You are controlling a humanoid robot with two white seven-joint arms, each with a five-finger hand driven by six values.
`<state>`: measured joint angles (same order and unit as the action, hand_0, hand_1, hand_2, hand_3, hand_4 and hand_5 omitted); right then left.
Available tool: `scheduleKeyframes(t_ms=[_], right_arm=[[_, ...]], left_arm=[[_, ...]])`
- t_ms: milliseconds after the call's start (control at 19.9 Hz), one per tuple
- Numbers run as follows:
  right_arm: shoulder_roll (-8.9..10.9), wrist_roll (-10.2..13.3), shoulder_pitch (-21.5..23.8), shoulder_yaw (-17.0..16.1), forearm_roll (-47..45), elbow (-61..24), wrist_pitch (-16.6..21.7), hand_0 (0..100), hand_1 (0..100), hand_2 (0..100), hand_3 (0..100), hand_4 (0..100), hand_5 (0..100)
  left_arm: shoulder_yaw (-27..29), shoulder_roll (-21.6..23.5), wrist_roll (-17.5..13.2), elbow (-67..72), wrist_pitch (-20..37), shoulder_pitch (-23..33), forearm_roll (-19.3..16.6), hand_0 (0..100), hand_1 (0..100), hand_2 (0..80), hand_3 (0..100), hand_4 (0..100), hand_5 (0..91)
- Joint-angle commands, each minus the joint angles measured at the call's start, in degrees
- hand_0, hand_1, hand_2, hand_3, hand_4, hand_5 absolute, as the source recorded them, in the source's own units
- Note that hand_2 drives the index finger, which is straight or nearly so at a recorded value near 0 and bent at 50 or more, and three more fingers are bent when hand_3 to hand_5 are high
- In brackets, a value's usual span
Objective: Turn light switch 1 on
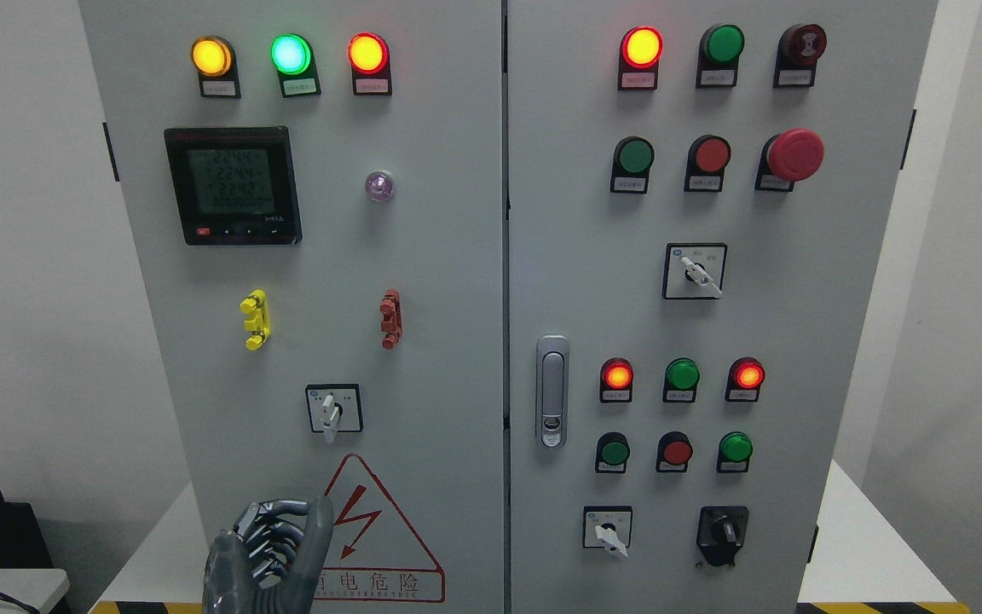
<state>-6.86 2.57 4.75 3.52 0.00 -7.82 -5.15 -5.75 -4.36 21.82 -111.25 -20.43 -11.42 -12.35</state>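
A grey electrical cabinet fills the head view. On its left door [423, 256] a white rotary selector switch [333, 411] has its handle pointing straight down. My left hand [274, 546] rises from the bottom edge, below and left of that switch, in front of the red lightning warning triangle [376, 537]. Its fingers [265, 524] are curled inward, the thumb [318, 524] stands up, and it holds nothing. It touches no control. The right arm is out of view.
Three lit lamps [291, 54], a digital meter [233, 185], a yellow clip [255, 319] and a red clip [389, 318] are on the left door. The right door [806, 358] carries a latch handle [551, 390], several lamps and buttons, a red mushroom button [794, 154] and three more selectors.
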Motion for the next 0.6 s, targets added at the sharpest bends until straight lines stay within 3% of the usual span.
scheduleKeyframes(t_ms=[0, 551], right_arm=[[0.0, 0.0, 0.0, 0.0, -1.1, 0.0, 0.0, 12, 39, 0, 0, 0, 0], [0.0, 0.0, 0.0, 0.0, -1.0, 0.0, 0.0, 12, 39, 0, 0, 0, 0]], left_arm=[[-2.3, -1.3, 1.8, 1.0, -2.3, -2.5, 0.3, 9, 38, 46.0, 77, 84, 87.3], [-2.8, -1.6, 3.3, 1.8, -5.9, -5.6, 0.3, 12, 36, 45.6, 77, 84, 87.3]])
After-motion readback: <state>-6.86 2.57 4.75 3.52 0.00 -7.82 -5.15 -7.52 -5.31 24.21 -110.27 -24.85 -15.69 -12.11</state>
